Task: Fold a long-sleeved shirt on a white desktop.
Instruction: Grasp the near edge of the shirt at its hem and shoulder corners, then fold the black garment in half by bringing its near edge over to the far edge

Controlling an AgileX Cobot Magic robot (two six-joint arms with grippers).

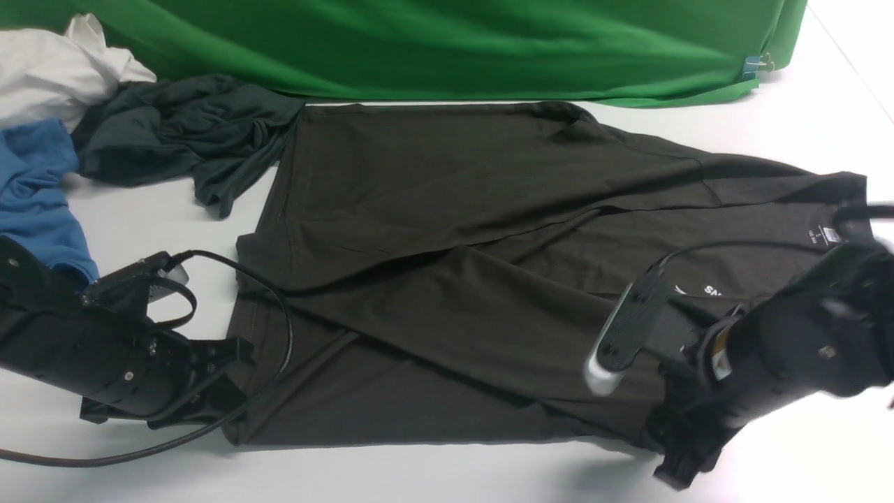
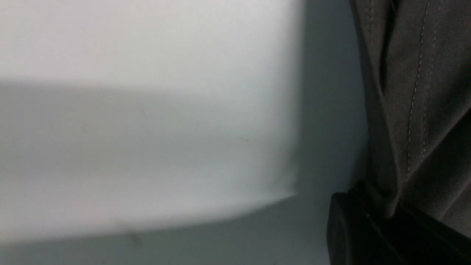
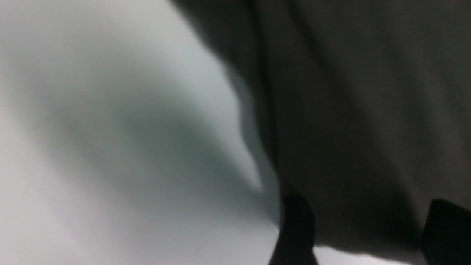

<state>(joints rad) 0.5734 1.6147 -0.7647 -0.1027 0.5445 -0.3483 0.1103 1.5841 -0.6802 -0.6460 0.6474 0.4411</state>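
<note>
Two arms reach onto the white tabletop (image 1: 419, 475) from the left and right sides, one at each near corner of the long-sleeved shirt (image 1: 454, 279). The shirt lies flat across the middle of the tabletop, its hem toward the left and its collar toward the right. Its sleeves are folded in, crossing the body in diagonal bands. A white neck tag (image 1: 818, 235) shows at the collar, and part of a white chest logo (image 1: 698, 290) peeks out beside the right arm.

The left gripper (image 1: 237, 374) sits low at the near hem corner. In the left wrist view its fingers (image 2: 368, 235) are pressed together on the stitched hem, and the cloth creases where it runs into them. A black cable (image 1: 272, 328) from this arm loops over the shirt's left edge.

The right gripper (image 1: 670, 447) is at the near right edge of the shirt, below the logo, and is blurred in the front view. The right wrist view is soft as well, but its fingers (image 3: 294, 228) stand spread, with the dark fabric lying between them and bare tabletop to one side.

Along the far edge hangs a green backdrop (image 1: 419, 42), and the shirt's far side almost touches it. At far left lies a crumpled charcoal garment (image 1: 181, 133), touching the shirt's far hem corner. A blue garment (image 1: 35, 188) and a white cloth (image 1: 49, 70) lie to the left of the charcoal one.
</note>
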